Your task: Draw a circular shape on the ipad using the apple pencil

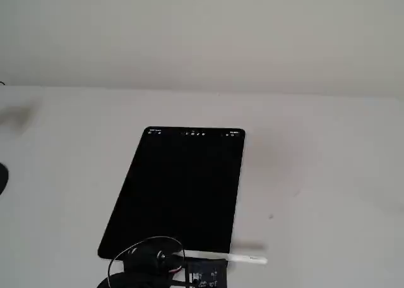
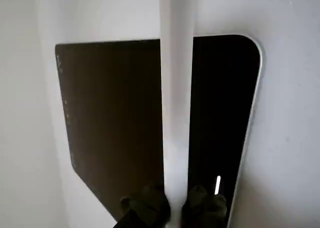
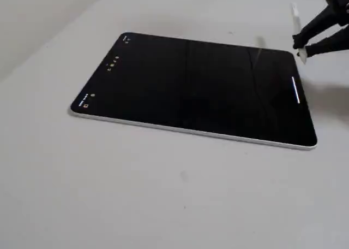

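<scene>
Pincer (image 2: 175,205) pinching pencil (image 2: 176,113) at near end; in wrist view pencil long axis runs crosswise over ipad (image 2: 115,118). Ipad flat on table (image 3: 163,194), screen blank, no circle drawn. Fixed view: pencil (image 1: 243,258) off screen's near right corner, ipad (image 1: 180,193) beyond

Glossy black glass ipad (image 3: 191,85) — silvery edge, smooth white apple pencil (image 2: 176,98), matt table (image 3: 163,194)

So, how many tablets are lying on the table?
1. The ipad lies flat in the middle of the white table, screen up, in all views. No other tablet is visible.
</scene>
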You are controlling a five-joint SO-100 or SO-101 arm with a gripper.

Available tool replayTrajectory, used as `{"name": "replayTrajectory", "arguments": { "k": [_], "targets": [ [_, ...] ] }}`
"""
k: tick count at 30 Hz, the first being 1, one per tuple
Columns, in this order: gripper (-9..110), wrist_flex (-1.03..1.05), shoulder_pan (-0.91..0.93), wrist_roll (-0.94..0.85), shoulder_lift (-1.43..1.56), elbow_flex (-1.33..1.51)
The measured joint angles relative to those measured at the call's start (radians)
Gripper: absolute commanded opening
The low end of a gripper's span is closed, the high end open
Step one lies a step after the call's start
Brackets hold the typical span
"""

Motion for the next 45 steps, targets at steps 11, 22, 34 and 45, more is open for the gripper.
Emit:
{"name": "replayTrajectory", "arguments": {
  "k": [11, 22, 34, 45],
  "targets": [
    [0, 0.0, 0.0, 0.0, 0.0, 0.0],
    [0, -0.064, -0.003, -0.058, 0.0, 0.025],
    [0, -0.522, -0.126, -0.4, -0.002, 0.043],
    [0, -1.052, -0.354, -0.956, -0.313, 0.04]
  ]
}}
